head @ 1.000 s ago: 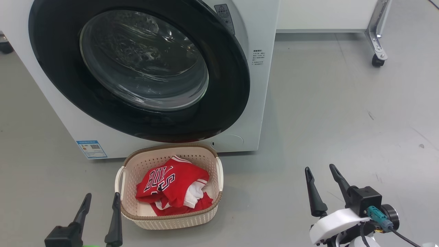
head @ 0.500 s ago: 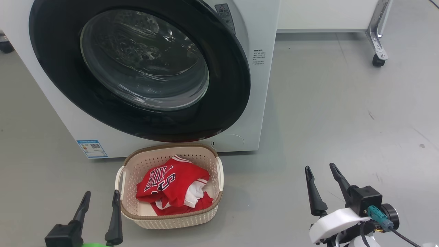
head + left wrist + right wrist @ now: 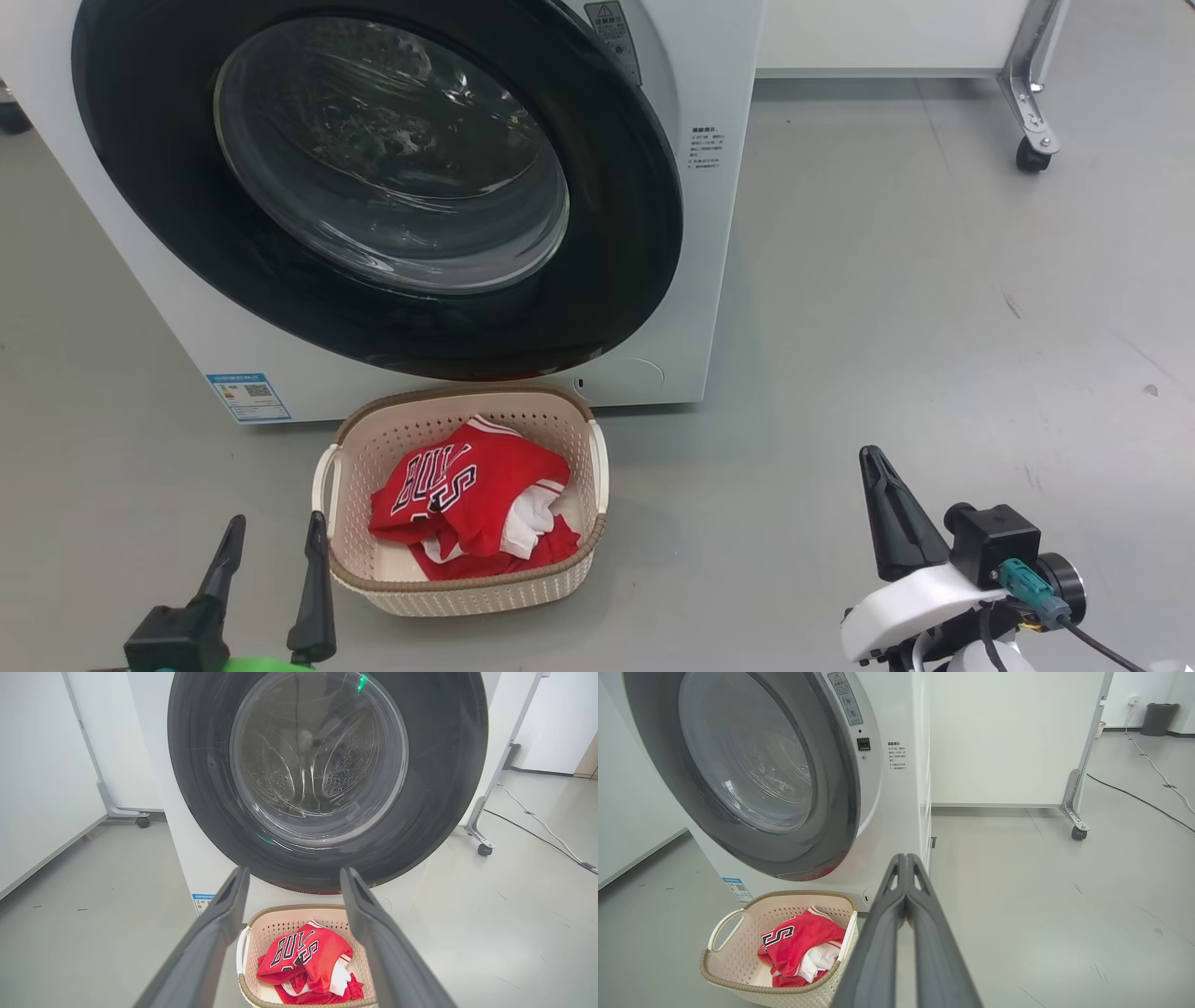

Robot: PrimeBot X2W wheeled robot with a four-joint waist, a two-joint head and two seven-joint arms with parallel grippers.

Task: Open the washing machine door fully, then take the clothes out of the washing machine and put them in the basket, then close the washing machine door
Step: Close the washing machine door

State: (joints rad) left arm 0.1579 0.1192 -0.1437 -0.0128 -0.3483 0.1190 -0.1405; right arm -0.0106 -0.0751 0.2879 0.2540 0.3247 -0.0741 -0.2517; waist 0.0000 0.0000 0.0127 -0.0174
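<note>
The washing machine [image 3: 709, 233] stands white ahead of me. Its door [image 3: 383, 159], black-rimmed with a glass bowl, lies against the front, and the steel drum shows through the glass [image 3: 317, 760]. The cream basket [image 3: 467, 397] sits on the floor just below the door. Red clothes [image 3: 467, 504] with "BULLS" lettering lie in the basket. My left gripper [image 3: 277, 523] is open and empty, left of the basket. Well right of the basket, over bare floor, my right gripper [image 3: 873, 457] is shut on nothing; its fingers press together in the right wrist view [image 3: 903, 858].
A white panel on a metal frame with a caster [image 3: 1030, 154] stands behind and right of the machine. Another caster [image 3: 142, 822] sits at the left. A cable [image 3: 1134, 795] runs across the floor far right, near a dark bin [image 3: 1157, 718].
My right gripper's fingers have closed together. The head view has shifted slightly. The left gripper, basket and clothes stay as they were.
</note>
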